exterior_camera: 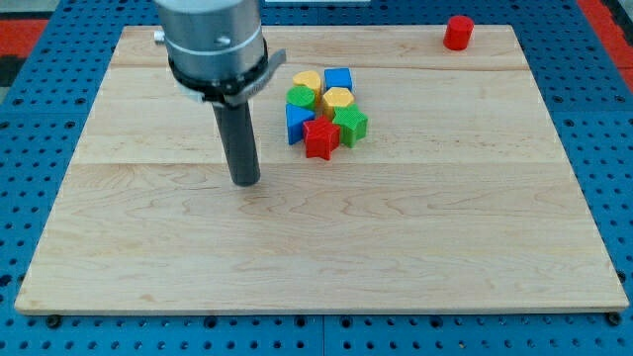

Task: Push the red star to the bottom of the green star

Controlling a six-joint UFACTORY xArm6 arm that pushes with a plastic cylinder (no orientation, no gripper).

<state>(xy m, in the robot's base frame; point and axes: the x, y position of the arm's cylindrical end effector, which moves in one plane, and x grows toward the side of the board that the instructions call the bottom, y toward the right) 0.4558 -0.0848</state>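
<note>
My tip (245, 182) rests on the board's middle, touching nothing, left of the red star (319, 138), which touches the green star (350, 126) at the cluster's bottom edge.

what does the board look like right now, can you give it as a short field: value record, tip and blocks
tip: my tip rests on the wooden board, at the view's left of the cluster, touching no block
red star: red star at the cluster's bottom edge
green star: green star just right of and slightly above the red star, touching it
other cluster blocks: green block, two yellow blocks, two blue blocks
apart: red cylinder near the view's top right
</note>
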